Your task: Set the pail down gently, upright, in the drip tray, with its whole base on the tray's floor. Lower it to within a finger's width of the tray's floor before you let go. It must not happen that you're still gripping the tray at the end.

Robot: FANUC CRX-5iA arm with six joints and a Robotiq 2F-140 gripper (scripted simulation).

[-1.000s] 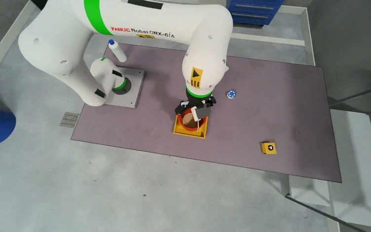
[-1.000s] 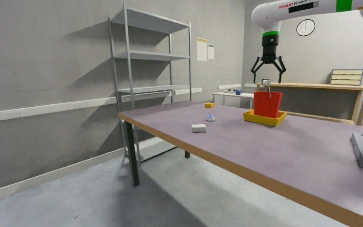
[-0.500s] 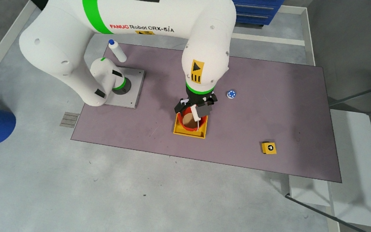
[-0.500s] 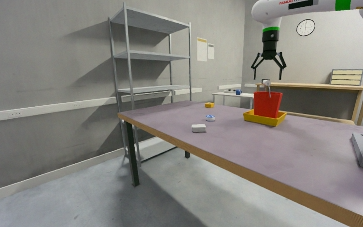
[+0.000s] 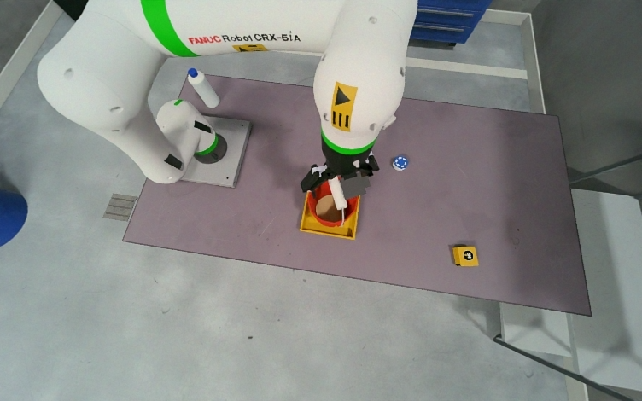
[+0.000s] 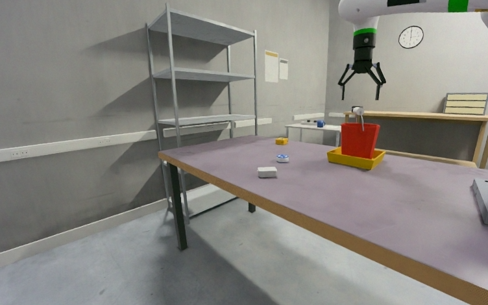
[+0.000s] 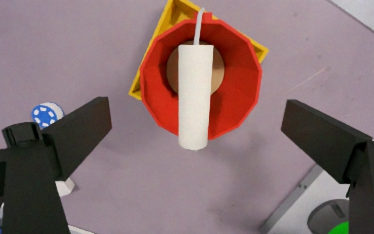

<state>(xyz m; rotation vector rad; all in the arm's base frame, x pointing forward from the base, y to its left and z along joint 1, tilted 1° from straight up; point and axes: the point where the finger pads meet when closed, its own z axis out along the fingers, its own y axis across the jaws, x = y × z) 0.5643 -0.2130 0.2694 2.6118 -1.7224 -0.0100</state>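
The red pail (image 5: 351, 206) (image 6: 359, 141) (image 7: 235, 85) stands upright in the yellow drip tray (image 5: 326, 231) (image 6: 354, 161) (image 7: 161, 31) on the purple table. Its base sits down inside the tray walls. Its bail handle stands up, with the white grip (image 5: 338, 194) (image 6: 357, 109) (image 7: 194, 95) over the pail's mouth. My gripper (image 5: 340, 177) (image 6: 359, 96) (image 7: 197, 114) is open wide and empty. It hangs straight above the pail, a little above the handle grip, touching neither pail nor tray.
A blue-and-white round disc (image 5: 400, 163) (image 6: 282, 158) (image 7: 46, 115) and a white block (image 6: 267, 171) lie near the tray. A small yellow box (image 5: 465, 255) (image 6: 281, 141) lies farther off. The robot's base plate (image 5: 231, 160) and a white bottle (image 5: 203, 87) stand at the table's other end.
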